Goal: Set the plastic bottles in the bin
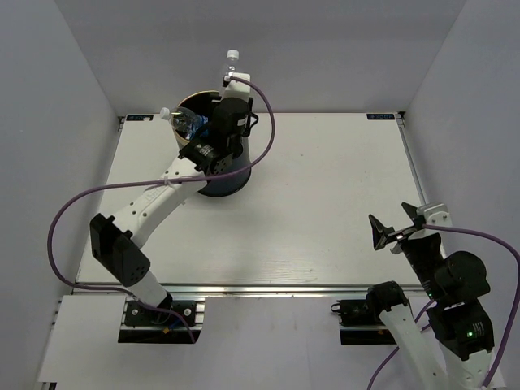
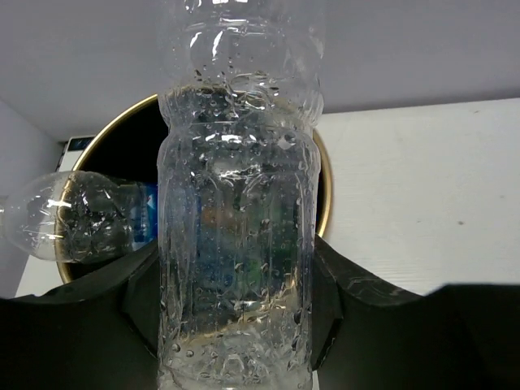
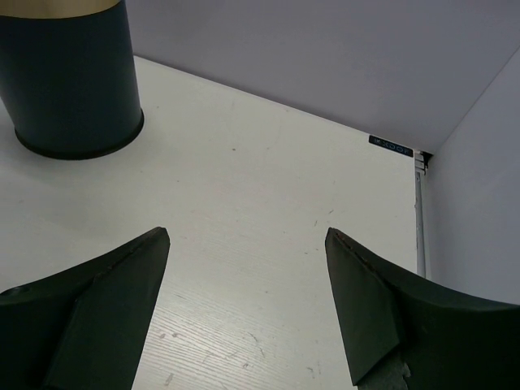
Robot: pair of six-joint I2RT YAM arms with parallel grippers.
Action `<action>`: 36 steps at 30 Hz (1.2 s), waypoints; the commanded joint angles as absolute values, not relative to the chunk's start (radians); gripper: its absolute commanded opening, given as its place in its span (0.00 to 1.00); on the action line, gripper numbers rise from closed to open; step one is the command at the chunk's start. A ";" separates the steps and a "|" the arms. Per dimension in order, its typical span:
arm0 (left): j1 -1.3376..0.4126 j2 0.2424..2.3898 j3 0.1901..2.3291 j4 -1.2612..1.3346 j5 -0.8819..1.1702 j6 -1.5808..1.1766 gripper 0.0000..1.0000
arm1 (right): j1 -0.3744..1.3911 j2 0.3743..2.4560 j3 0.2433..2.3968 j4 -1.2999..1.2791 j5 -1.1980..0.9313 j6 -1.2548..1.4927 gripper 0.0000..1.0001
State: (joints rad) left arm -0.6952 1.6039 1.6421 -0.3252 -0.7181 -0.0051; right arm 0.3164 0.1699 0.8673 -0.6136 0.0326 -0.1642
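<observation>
A clear plastic bottle (image 2: 240, 203) fills the left gripper (image 2: 236, 317), clamped low on its ribbed body above the bin (image 1: 230, 183); thin-walled, it looks light, crushable and slick; another bottle (image 2: 81, 215) lies across the bin's rim; the right gripper (image 3: 246, 236) gapes wide, empty.

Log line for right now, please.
left fingers: shut on clear plastic bottle, above dark gold-rimmed cylindrical bin | blue-labelled clear bottle: in bin, neck past rim | right fingers: open, empty
</observation>
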 commanded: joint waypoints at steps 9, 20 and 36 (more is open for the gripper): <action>-0.578 1.756 1.730 -0.407 -0.732 -0.046 0.00 | 0.324 0.137 0.839 -0.607 0.012 -0.169 0.84; -0.546 1.729 1.719 -0.408 -0.666 -0.069 0.88 | 0.333 0.132 0.836 -0.606 0.008 -0.170 0.84; -0.574 1.577 1.841 -0.445 -0.459 -0.093 1.00 | 0.330 0.140 0.827 -0.598 -0.052 -0.183 0.85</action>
State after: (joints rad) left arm -0.5701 1.7031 1.7786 -0.4397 -0.5358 -0.0669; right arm 0.3275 0.1436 0.8352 -0.6304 -0.0299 -0.1680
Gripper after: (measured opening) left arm 0.995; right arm 0.844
